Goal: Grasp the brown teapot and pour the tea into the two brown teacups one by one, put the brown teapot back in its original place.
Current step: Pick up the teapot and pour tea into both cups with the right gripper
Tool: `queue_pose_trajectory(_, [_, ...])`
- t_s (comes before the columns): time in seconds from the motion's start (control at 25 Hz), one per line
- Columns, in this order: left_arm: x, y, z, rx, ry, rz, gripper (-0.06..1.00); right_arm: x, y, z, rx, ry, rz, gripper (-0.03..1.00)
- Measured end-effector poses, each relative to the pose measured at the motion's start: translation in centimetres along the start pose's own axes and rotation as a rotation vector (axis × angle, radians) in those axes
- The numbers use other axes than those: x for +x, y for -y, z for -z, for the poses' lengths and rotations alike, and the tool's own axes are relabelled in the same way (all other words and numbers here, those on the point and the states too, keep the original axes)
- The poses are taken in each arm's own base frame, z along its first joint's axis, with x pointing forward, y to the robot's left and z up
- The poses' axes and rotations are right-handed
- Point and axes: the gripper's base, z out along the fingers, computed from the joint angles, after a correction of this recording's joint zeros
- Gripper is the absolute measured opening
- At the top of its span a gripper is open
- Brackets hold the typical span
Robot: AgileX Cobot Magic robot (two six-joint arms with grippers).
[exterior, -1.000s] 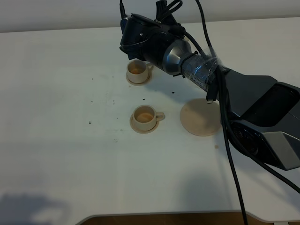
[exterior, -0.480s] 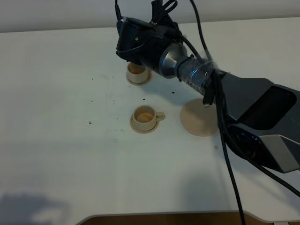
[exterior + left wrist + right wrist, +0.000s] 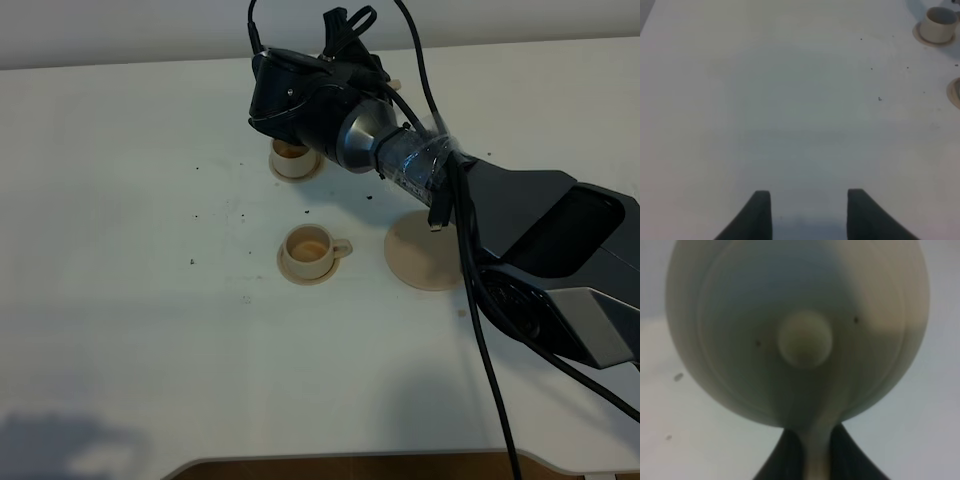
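Observation:
In the right wrist view my right gripper is shut on the loop handle of the brown teapot. The teapot fills that view, lid knob towards the camera. In the exterior high view the teapot is hidden behind my right wrist, which hangs over the far teacup and covers part of it. The near teacup stands on its small saucer and shows brownish liquid inside. The wide tan saucer disc lies bare to its right. My left gripper is open over bare table.
The white table has a few dark specks left of the cups. In the left wrist view one cup on its saucer and the rim of another saucer show at the far edge. Black cables hang along my right arm.
My right wrist has shifted slightly left and nearer over the far teacup and covers more of it. The cups and the disc have not moved.

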Motion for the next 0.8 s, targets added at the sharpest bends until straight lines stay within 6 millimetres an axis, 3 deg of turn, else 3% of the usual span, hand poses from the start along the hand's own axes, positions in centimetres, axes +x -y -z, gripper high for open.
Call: queue_pose_trajectory(0.8, [0.0,-0.09,0.0,-0.01,0.0,-0.003,0.37,-0.22,0.34,0.26,0.047,0.002,0.07,0.12])
